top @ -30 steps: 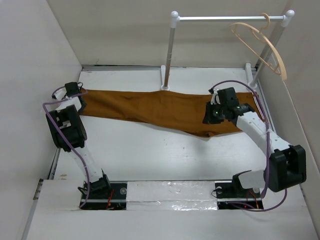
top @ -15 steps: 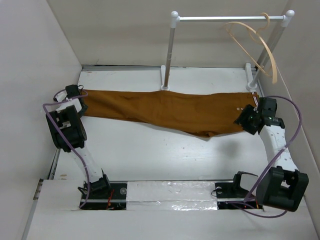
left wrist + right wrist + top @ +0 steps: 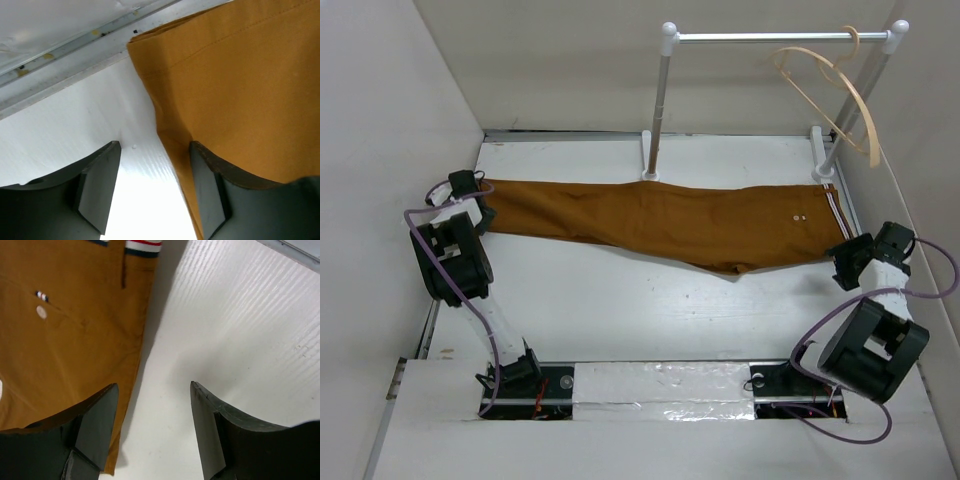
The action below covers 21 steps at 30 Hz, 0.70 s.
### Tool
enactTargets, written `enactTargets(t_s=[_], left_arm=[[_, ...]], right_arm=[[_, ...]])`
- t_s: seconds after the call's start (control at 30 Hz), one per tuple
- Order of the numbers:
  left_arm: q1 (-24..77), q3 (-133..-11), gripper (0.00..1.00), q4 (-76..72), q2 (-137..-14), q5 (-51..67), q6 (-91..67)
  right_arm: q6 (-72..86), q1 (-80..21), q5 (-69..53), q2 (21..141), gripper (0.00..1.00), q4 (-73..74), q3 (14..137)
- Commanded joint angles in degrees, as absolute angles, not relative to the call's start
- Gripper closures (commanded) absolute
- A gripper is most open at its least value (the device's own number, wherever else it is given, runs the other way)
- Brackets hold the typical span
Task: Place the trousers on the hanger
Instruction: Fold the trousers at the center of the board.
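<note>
Trousers [image 3: 660, 218] flat on the table [image 3: 620, 310], stretched across the middle of the overhead frame, striped waistband at the right end, cuffs at the left. Hanger [image 3: 832, 88] in the upper right, hooked on the rail [image 3: 760, 37] and tilted. Left pincer [image 3: 154, 192] spread wide at the cuff end, cloth edge running between its fingers [image 3: 97, 190], nothing gripped. Right pincer [image 3: 150, 435] gaping wide too, holding nothing, over bare table just beside the waist edge

Left gripper [image 3: 155, 192] sits low at far left, jaws apart; right gripper [image 3: 154, 435] low at right, jaws likewise apart.
</note>
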<state>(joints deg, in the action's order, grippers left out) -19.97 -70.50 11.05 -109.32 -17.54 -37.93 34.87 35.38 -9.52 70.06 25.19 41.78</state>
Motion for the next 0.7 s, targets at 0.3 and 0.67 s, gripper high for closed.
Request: enactTargets(t_s=[0.3,0.67], left_arm=[[-20.04,-73.04,0.74,10.56,-112.41,-15.73,-40.17],[-20.04,-77.34,1.00,10.02,-113.38,-18.19,-37.44]], right_arm=[[44.64,37.27,-14.41,84.36,0.38,3.01,37.71],[43.68,37.27,-14.15,90.79,0.86,3.61,45.00]])
